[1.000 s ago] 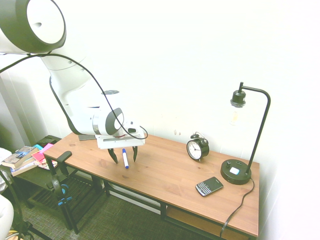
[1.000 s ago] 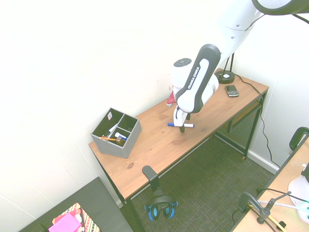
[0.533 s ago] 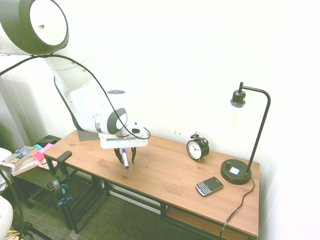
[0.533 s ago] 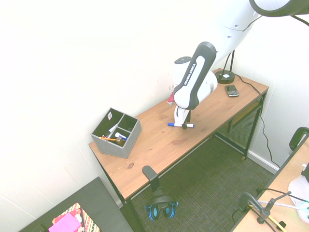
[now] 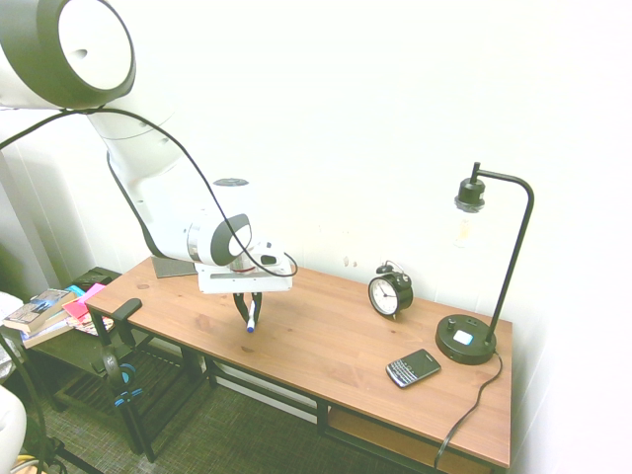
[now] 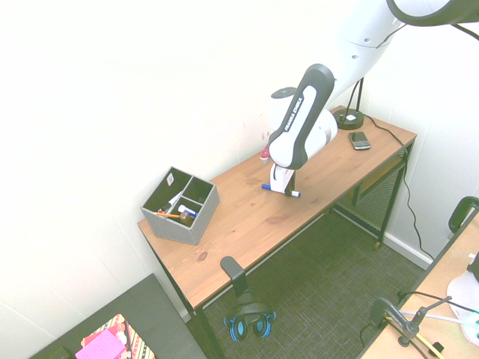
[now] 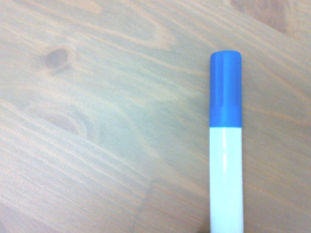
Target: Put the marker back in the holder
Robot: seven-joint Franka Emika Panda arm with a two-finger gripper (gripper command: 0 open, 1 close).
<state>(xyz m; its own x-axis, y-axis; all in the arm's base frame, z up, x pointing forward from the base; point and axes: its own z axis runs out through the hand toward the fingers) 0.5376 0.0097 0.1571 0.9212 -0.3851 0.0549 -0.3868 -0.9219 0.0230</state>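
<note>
The jaws (image 5: pixel 249 314) are clamped on the marker (image 6: pixel 281 190) above the wooden bench (image 6: pixel 247 224), the blue cap apparently tilted slightly upward, though the view is small. In the wrist view the marker (image 7: pixel 226 145) points toward twelve o'clock. The grey holder (image 6: pixel 179 206) stands well apart, at about nine o'clock from the marker in the second exterior view.

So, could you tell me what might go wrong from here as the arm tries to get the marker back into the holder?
1. The tool looks closed on the marker near mid-barrel with both ends sticking out, so the marker may pivot or slip.
2. The holder sits far along the desk, and its compartments already hold pens, so the marker could catch on a rim or divider.
</note>
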